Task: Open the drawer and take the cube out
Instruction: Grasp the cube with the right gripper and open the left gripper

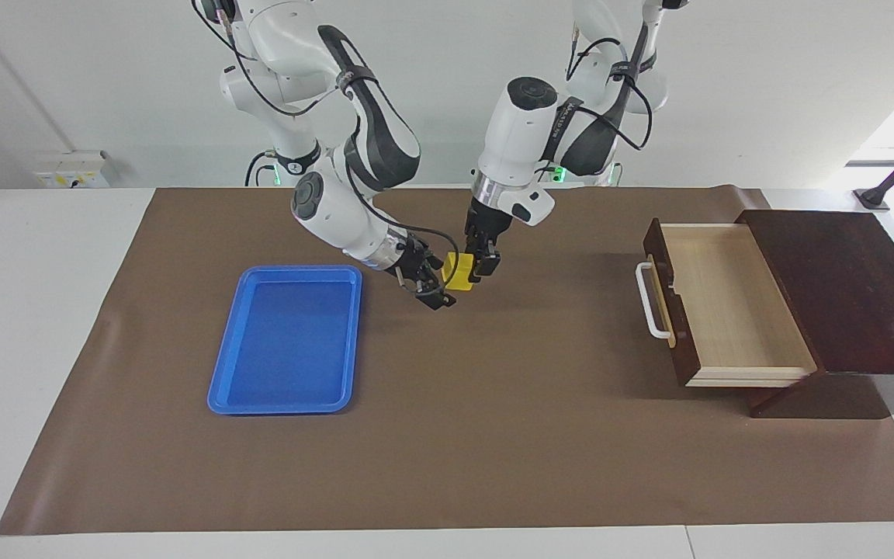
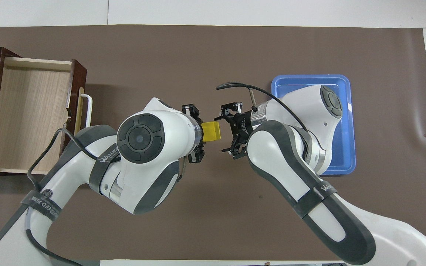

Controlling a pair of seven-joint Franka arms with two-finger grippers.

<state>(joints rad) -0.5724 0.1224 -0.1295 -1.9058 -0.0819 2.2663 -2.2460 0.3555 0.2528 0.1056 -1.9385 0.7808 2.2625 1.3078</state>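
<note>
The yellow cube [image 1: 459, 273] is held in the air over the brown mat, between the blue tray and the drawer. My left gripper [image 1: 483, 270] points down and is shut on it. The cube also shows in the overhead view [image 2: 211, 132], sticking out from under the left gripper [image 2: 200, 133]. My right gripper [image 1: 439, 286] is level with the cube on the tray's side, open, its fingers just short of it [image 2: 225, 133]. The dark brown drawer [image 1: 726, 303] stands pulled out at the left arm's end of the table, its pale interior [image 2: 31, 111] bare.
The blue tray [image 1: 284, 341] lies on the mat toward the right arm's end, partly covered by the right arm in the overhead view [image 2: 298, 83]. The drawer's dark cabinet [image 1: 843, 287] stands at the table's end. The white handle [image 1: 653, 303] faces the tray.
</note>
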